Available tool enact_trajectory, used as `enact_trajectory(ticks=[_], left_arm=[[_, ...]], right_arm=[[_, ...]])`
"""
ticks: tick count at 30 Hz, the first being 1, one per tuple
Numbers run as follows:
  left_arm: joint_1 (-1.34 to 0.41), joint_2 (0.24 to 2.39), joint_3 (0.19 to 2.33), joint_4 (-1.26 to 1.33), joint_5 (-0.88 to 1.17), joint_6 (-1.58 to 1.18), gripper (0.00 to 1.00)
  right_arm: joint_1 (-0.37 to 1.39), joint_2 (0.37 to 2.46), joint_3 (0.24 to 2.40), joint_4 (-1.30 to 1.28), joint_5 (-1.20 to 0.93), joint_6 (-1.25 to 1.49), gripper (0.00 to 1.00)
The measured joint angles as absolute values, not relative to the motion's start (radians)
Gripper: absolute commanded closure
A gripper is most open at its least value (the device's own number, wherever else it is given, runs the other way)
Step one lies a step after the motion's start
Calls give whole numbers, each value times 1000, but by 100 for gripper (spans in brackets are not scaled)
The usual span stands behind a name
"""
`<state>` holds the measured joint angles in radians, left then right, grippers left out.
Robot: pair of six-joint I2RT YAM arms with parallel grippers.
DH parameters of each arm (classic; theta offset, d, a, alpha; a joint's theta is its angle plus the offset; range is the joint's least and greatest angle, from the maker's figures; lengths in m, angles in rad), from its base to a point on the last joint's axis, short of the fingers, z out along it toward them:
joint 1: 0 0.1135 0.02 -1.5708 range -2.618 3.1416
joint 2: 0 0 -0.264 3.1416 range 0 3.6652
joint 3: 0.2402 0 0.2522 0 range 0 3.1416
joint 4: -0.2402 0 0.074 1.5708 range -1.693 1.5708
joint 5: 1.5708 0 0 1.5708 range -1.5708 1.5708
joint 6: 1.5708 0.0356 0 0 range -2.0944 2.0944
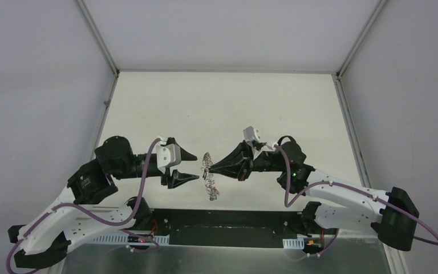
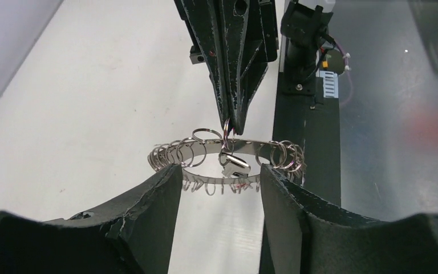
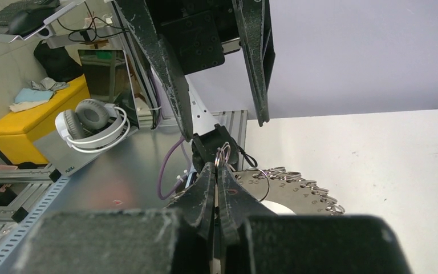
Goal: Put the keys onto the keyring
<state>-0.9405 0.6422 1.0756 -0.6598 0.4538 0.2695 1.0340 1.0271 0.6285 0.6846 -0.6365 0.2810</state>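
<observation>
Keyring (image 1: 213,191) count: 1.

Top view: it hangs edge-on over the table (image 1: 148,108), between the left gripper (image 1: 197,167) and the right gripper (image 1: 211,169). The left gripper's 2 fingers are spread and grip nothing. The right gripper's 2 fingers are pressed together at the ring's upper edge.

Left wrist view: the keyring sits just beyond the spread left fingers and touches neither, as far as can be seen. The right gripper enters from above and pinches a small loop (image 2: 226,132). Of the keys (image 2: 235,165), 1 silver key dangles directly under that pinch, against the band. The red-headed key cannot be made out with confidence. The fringe loops are too crowded for a count.

Right wrist view: the closed tips clamp the small loop, with the keyring just behind them.

Status: the keys are at the keyring and are probably hooked on, since the ring appears to hang from that 1 pinch alone. By judgement, the next step is: the left gripper moves in and closes at the keyring, beside the right gripper's tips.
</observation>
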Motion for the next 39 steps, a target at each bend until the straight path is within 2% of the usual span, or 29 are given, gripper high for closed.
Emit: enact_trajectory(ticks=[5,10,12,15,19,27,32,39], left_arm=[[-941,573,983,-535,476,263,52],[-941,567,937,-435,520,245,71],[-941,575,933,-415,544,244,75],[-941,592,933,-390,578,244,77],[-941,601,932,-378,594,244,72],[-941,588,917,-398,601,248,73],[-941,582,916,-427,603,250,77],[-941,575,916,-448,587,253,89]], right_arm=[[1034,1025,624,695,-661,277,100],[1034,1025,624,704,-683,274,100],[1034,1025,624,706,-689,272,100],[1034,1025,624,707,-690,271,100],[1034,1025,624,711,-688,271,100],[1034,1025,624,714,-685,270,100],[1034,1025,624,714,-685,270,100],[1036,1025,624,714,-685,270,100]])
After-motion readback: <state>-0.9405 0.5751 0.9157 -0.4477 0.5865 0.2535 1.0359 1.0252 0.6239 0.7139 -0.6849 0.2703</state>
